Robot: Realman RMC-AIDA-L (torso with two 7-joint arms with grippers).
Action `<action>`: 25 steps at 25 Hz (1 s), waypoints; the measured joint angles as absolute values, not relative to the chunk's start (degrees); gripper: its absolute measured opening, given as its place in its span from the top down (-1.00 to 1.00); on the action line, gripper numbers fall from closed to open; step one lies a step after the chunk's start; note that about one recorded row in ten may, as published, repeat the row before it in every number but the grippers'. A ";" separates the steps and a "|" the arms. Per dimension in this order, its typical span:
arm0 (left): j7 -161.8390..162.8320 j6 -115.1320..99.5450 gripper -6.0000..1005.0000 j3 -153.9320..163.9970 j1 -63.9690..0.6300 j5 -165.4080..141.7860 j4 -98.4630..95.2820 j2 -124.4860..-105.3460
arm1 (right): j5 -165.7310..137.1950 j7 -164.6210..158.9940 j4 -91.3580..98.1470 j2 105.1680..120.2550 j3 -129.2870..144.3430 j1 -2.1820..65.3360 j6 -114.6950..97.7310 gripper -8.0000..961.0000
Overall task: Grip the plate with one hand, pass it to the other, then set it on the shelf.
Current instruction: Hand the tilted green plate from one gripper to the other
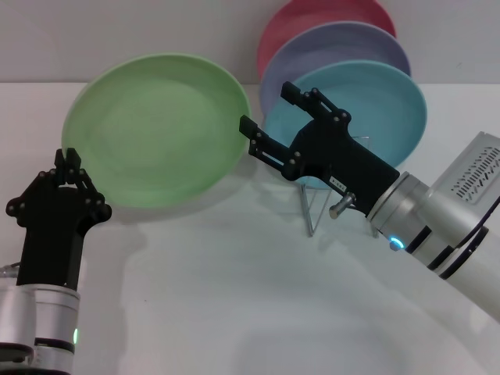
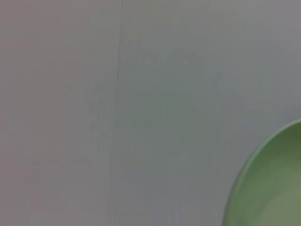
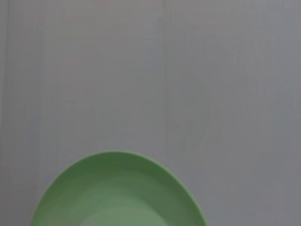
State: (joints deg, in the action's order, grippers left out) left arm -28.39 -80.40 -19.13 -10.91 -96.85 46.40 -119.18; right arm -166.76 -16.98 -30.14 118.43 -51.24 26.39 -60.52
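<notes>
The light green plate (image 1: pixel 156 129) is raised off the white table at the back left. It also shows in the left wrist view (image 2: pixel 270 188) and in the right wrist view (image 3: pixel 117 193). My left gripper (image 1: pixel 70 162) is shut, and its tips sit at the plate's near-left rim; I cannot tell whether they touch it. My right gripper (image 1: pixel 267 108) is open at the plate's right rim, with the lower finger (image 1: pixel 258 141) close to the edge. The wire shelf (image 1: pixel 312 207) stands just behind the right gripper, mostly hidden by it.
A turquoise plate (image 1: pixel 383 101), a lavender plate (image 1: pixel 344 43) and a pink plate (image 1: pixel 312 19) stand upright in the shelf at the back right. The white table (image 1: pixel 234 297) stretches out in front of both arms.
</notes>
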 joint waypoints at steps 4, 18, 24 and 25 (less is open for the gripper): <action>-28.48 -80.42 0.92 -18.41 -11.10 -95.43 46.73 -119.18 | -166.74 -17.05 -30.17 118.07 -51.19 26.46 -60.38 -0.67; -28.49 -80.42 0.92 -18.07 -11.46 -94.56 46.84 -119.18 | -166.72 -16.83 -30.03 118.15 -50.77 27.41 -58.47 -0.67; -28.48 -81.57 0.92 -17.71 -11.52 -94.56 46.81 -119.18 | -166.61 -16.72 -29.07 118.78 -51.28 29.40 -55.38 -0.67; -28.48 -81.57 0.92 -17.71 -11.52 -94.56 46.81 -119.18 | -166.61 -16.72 -29.07 118.78 -51.28 29.40 -55.38 -0.67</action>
